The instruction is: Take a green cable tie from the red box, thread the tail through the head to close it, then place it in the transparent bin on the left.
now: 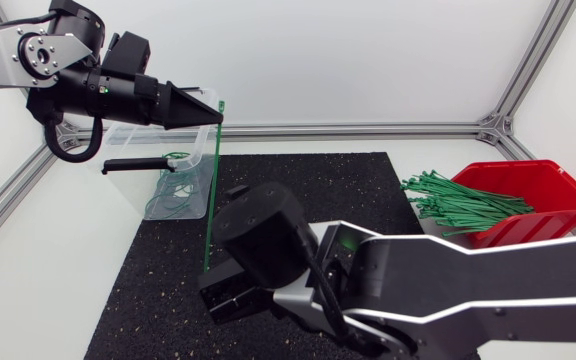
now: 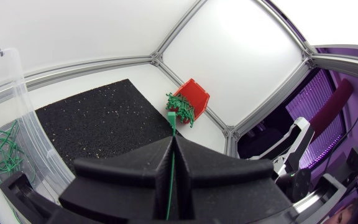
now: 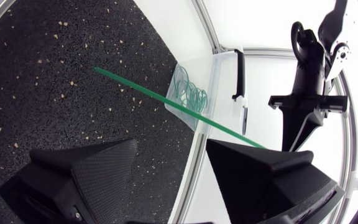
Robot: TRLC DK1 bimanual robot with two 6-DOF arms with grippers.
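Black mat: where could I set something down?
Bare: the mat between the hanging cable tie and the loose ties spilling from the red box; also its corner in front of the transparent bin. Crowded: around the left claw and under the right arm.

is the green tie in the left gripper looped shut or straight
Straight, not closed: the green tie runs as one line from the left gripper, its head end free, no loop.

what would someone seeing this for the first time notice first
A long green cable tie hangs straight down from the left gripper, which is shut near its upper end beside the transparent bin. The right gripper sits open near the tie's lower end, above the black mat. At the right, a heap of green ties overhangs the red box.
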